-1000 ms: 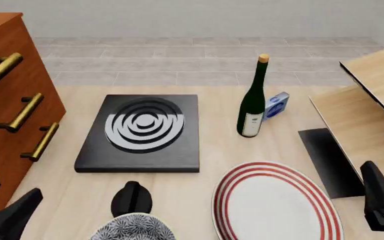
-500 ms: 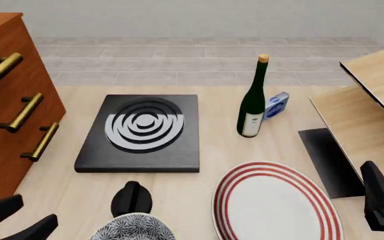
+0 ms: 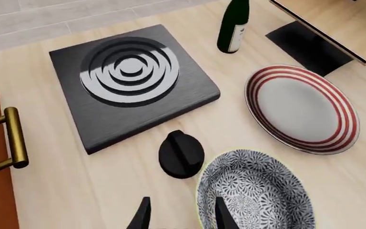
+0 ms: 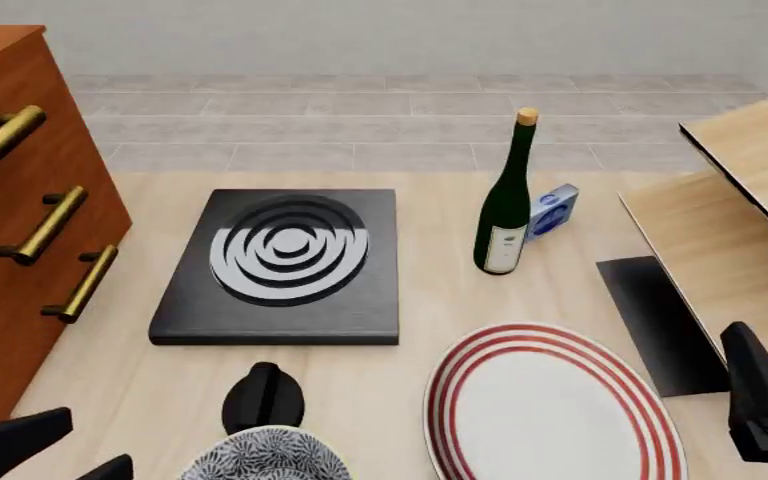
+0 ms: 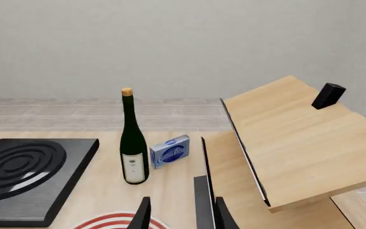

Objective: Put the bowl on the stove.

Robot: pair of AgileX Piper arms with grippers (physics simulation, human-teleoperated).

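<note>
Pale wooden table, tiled floor

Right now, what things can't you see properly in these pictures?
- The small patterned black-and-white bowl: the front view's bottom edge cuts off its near half.
- The left gripper: only its fingertips show in the left wrist view; the front view's corner crops it.
- The small blue box: print too small to read, partly behind the dark green bottle.
</note>
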